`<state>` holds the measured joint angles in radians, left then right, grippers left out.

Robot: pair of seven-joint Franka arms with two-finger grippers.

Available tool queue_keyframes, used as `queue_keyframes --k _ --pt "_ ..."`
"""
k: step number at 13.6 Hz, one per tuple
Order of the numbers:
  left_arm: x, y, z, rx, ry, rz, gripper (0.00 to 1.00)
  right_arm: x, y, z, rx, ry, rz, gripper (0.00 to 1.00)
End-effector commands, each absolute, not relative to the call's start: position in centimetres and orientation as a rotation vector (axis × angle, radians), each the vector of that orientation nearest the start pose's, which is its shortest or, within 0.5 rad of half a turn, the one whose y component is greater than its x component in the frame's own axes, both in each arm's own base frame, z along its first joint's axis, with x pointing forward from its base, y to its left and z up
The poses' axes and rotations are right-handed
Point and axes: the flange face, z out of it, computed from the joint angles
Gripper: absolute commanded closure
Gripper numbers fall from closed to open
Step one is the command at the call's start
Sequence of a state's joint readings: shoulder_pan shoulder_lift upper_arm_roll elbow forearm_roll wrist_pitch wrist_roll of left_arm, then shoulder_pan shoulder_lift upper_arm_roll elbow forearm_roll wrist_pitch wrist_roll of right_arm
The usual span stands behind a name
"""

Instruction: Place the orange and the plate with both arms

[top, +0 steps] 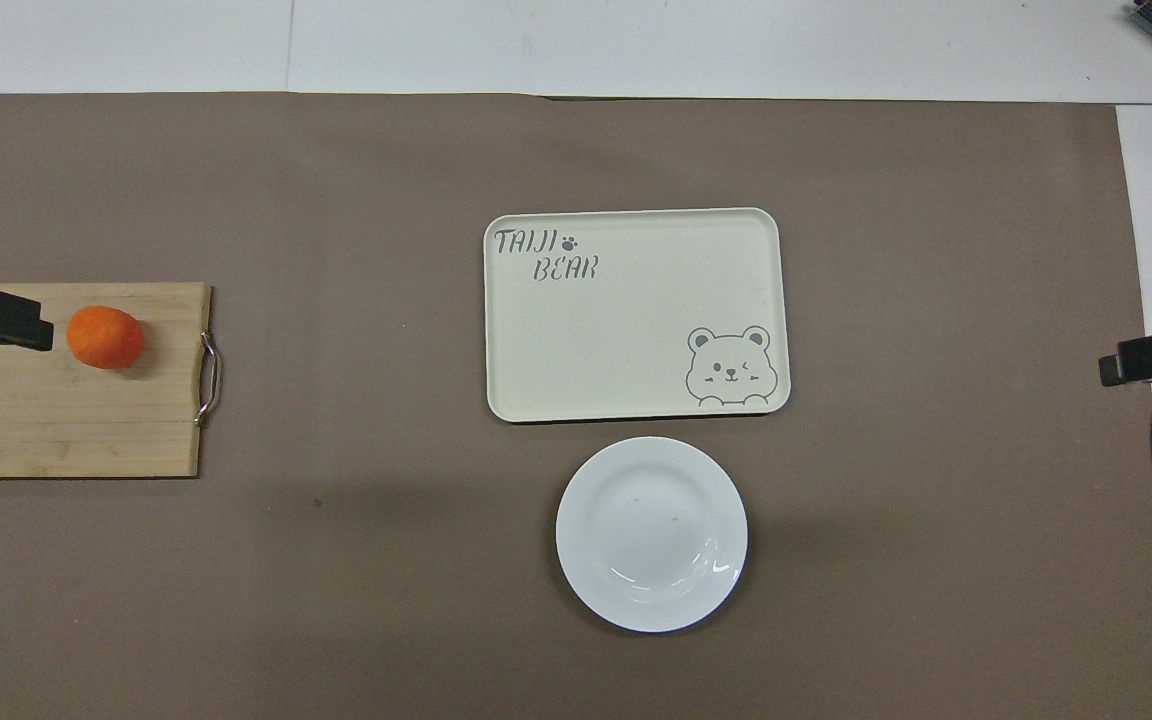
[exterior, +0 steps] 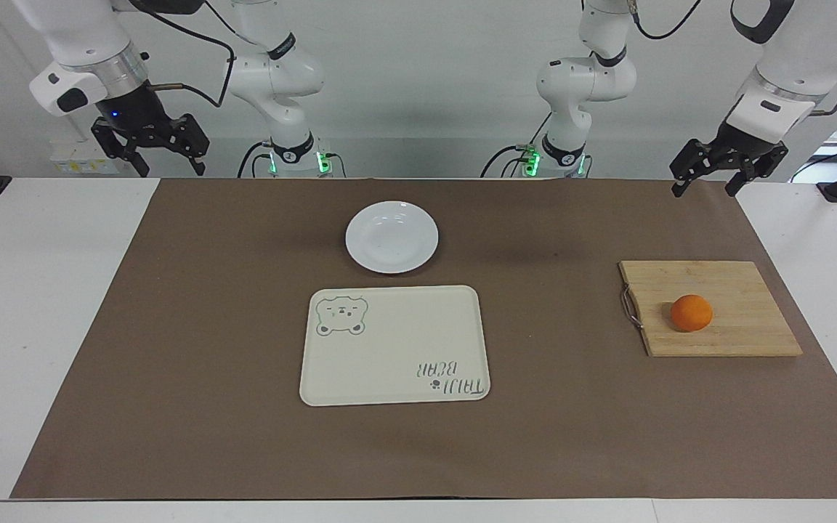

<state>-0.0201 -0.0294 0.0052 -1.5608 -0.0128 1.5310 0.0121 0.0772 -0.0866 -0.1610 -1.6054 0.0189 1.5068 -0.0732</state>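
Cream rounded-rectangle tray (exterior: pixel 394 345), glossy round plate (exterior: pixel 391 237), smooth orange (exterior: pixel 691 313) on bamboo board (exterior: pixel 731 290); both grippers empty, spread wide.

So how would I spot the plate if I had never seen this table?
Find the brown mat covering the table, then the cream tray with a bear drawing in one corner. The plate lies just beside the tray, nearer to the robots: round, glossy plain white and empty, unlike the rectangular printed tray.

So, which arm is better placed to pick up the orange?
The left arm. Its open gripper hangs at the orange's end of the table; the right gripper, also open, is at the other end.
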Motion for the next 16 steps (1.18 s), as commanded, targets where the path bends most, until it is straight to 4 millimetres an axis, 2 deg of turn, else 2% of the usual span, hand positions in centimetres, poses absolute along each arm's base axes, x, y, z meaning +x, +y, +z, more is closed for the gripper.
queue_keyframes --k 1,16 --pt "52.8 -0.5 63.8 -3.135 0.057 0.043 0.0 51.3 -4.2 64.8 -3.128 -0.03 0.018 0.0" --pt "52.3 -0.3 62.3 -3.135 0.055 0.063 0.0 51.1 -5.3 64.9 -3.115 -0.002 0.018 0.0"
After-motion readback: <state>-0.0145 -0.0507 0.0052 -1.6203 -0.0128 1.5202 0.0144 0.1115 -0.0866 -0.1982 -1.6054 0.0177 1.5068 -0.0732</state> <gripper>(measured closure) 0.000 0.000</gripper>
